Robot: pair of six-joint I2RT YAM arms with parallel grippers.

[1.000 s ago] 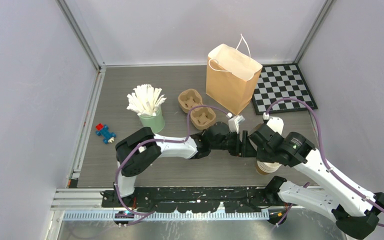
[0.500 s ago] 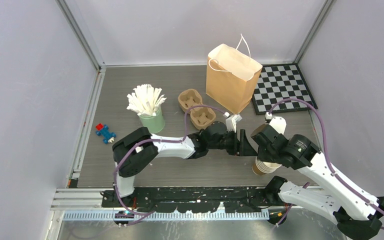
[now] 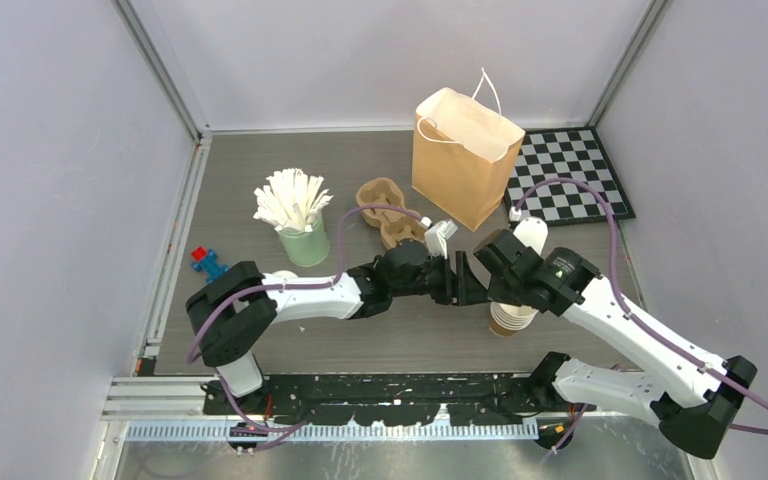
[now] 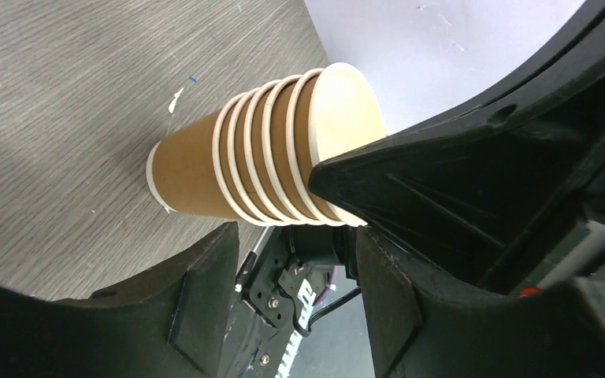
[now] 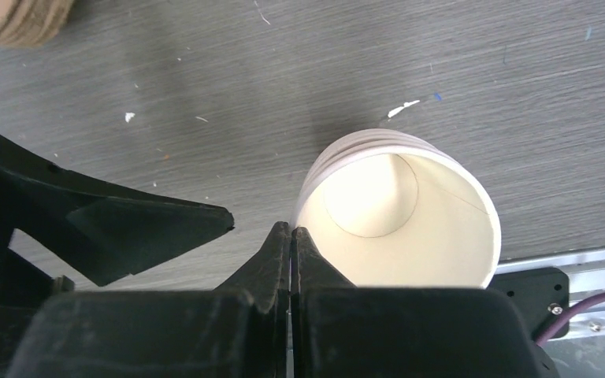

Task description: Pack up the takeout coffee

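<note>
The takeout coffee with its lid is out of view. A stack of lidless brown paper cups (image 3: 511, 320) (image 4: 236, 165) (image 5: 398, 213) stands near the table's front edge. My right gripper (image 3: 497, 288) (image 5: 291, 233) is shut at the left rim of the top cup, with one finger over the white inside and the other outside the wall. My left gripper (image 3: 465, 281) (image 4: 291, 236) is open just left of the stack, its fingers pointing at the cups and holding nothing. The black right gripper body (image 4: 480, 157) covers part of the top cup's mouth in the left wrist view.
A brown paper bag (image 3: 460, 160) stands open at the back, with a checkerboard mat (image 3: 567, 175) to its right. Pulp cup carriers (image 3: 385, 205) lie left of the bag, partly hidden by my left wrist. A green cup of white sticks (image 3: 298, 225) and a small red-and-blue toy (image 3: 209, 265) sit further left.
Both grippers and the cup stack have shifted left and slightly back. My right gripper has closed at the top cup's rim.
</note>
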